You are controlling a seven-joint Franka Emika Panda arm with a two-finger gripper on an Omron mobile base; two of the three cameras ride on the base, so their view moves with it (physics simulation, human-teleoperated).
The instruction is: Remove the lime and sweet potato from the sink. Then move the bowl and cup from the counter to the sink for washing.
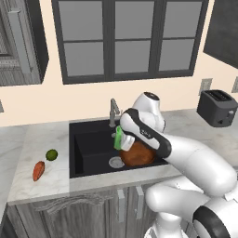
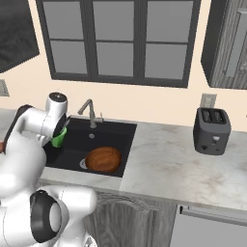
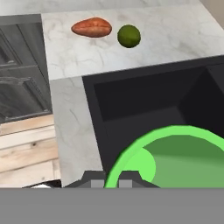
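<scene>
My gripper (image 1: 122,139) hangs over the black sink (image 1: 88,139), shut on the bright green cup (image 1: 119,138), which it holds tilted above the basin. In the hand view the cup (image 3: 175,157) sits right at the gripper (image 3: 111,181), its open mouth facing the camera. The brown wooden bowl (image 1: 138,155) lies inside the sink next to the silver drain (image 1: 115,162). On the counter (image 1: 51,135) left of the sink rest the lime (image 1: 51,155) and the sweet potato (image 1: 38,170), also seen as lime (image 3: 129,36) and sweet potato (image 3: 91,27).
The grey faucet (image 1: 113,111) stands at the sink's back edge, close behind my hand. A dark toaster (image 2: 212,130) sits on the counter far to the right. Grey cabinets (image 1: 93,209) run below the counter's front edge.
</scene>
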